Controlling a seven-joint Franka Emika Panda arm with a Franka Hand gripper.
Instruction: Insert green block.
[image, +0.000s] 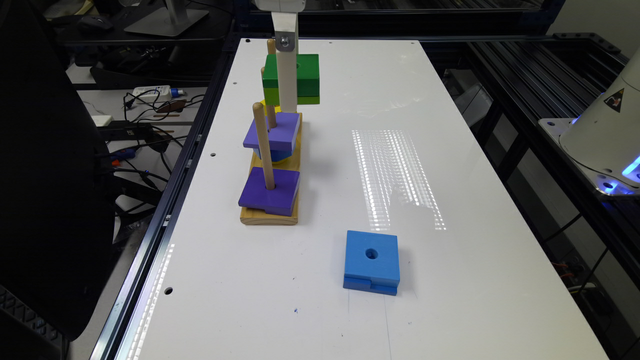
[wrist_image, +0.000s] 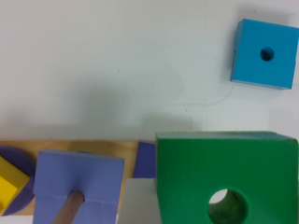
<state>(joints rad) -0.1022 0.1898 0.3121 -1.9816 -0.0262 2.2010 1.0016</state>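
- Green block (image: 305, 75), dark green over a lime lower layer, round hole through the middle, held up in the air above the near end of the wooden base (image: 270, 216).
- Gripped by the gripper (image: 287, 107), one pale finger running down the block's near face in the exterior view (a firm hold on the block, judging by how it hangs clear of everything below).
- Same green block (wrist_image: 224, 172) seen large and close in the wrist view, hole open with white desk showing through it.
- Three wooden pegs rising from the base; nearest peg (image: 263, 145) passing through a purple square block (image: 269, 190) that sits low on the base.
- Second purple square block (image: 272, 131) higher up on the middle peg, resting on something blue beneath it, a little yellow visible behind.
- Far peg (image: 270, 47) appearing just beside the held block toward the exterior view's left, not inside the block's hole.
- Blue square block (image: 371, 261) lying flat on the white desk (image: 450, 280), well apart from the base, toward the exterior view's right and nearer the camera.
- Yellow piece (wrist_image: 11, 183) over a purple round disc at one end of the base in the wrist view.
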